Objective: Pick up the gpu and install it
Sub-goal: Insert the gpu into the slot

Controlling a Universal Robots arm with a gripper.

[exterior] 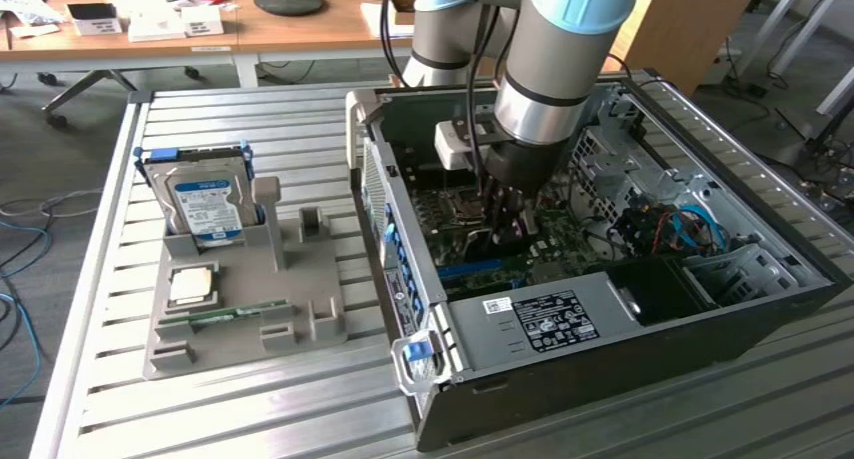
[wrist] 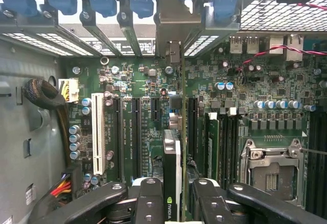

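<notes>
The gpu [wrist: 172,183] is seen edge-on in the wrist view, clamped between the two black fingers [wrist: 148,201] of the gripper [wrist: 172,203], its green-and-white logo strip showing between the pads and its grey metal end bracket [wrist: 171,29] reaching up toward the rear slot openings of the case. The card is held upright over the green motherboard [wrist: 153,111], in line with the dark expansion slots [wrist: 134,132] and beside the white slot [wrist: 98,132] — whether its contact edge is already seated cannot be told.

The card is judged light and stiff but fragile: a thin board with exposed components and a fan, easily cracked by twisting or pressing off-axis. It is best taken as it is here, by the flat faces near the top edge, away from the fan and the contact edge.

In the exterior view the gripper [exterior: 514,214] is seen lowered inside the open computer case [exterior: 601,369], above the board. Outside the case, on the grey parts holder [exterior: 234,324], a hard drive [exterior: 203,201], a processor [exterior: 191,284] and a memory stick [exterior: 220,314] are left in place, all on the slatted metal table [exterior: 200,409]
</notes>
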